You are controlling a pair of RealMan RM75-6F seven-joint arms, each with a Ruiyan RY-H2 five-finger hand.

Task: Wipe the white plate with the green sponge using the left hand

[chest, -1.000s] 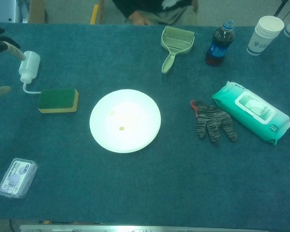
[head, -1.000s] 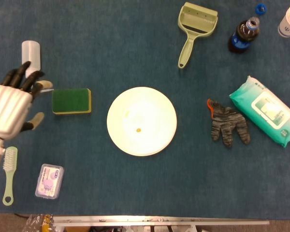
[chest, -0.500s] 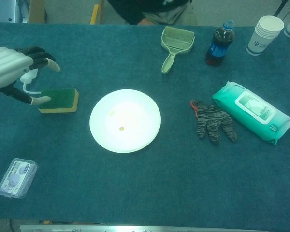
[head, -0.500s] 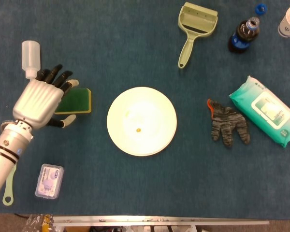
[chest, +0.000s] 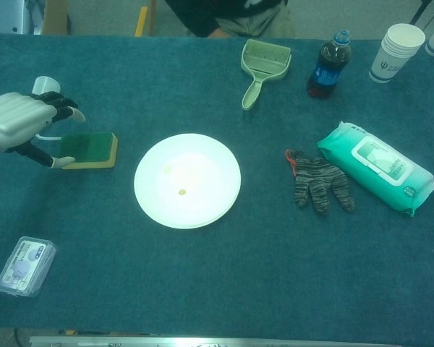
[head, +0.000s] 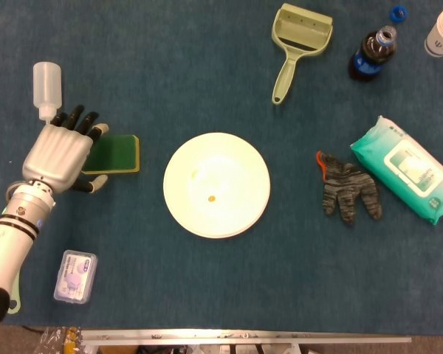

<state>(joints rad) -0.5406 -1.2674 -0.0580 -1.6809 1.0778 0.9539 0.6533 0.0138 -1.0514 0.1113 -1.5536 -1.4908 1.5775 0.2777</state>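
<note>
At the far left of the blue carpeted surface (head: 133,66), the left robot hand (head: 57,152), silver-backed with black fingers, hovers over the left end of the rectangular green sponge with its yellow base (head: 117,153); its fingers are spread apart over the sponge and the thumb sits at the near edge, with nothing gripped as far as either view shows. A small white squeeze bottle (head: 46,87) lies just behind the hand. To the right of the sponge, apart from it, sits the round white plate (head: 216,184), bearing a small yellowish speck near its centre. The right robot hand appears in neither view.
</note>
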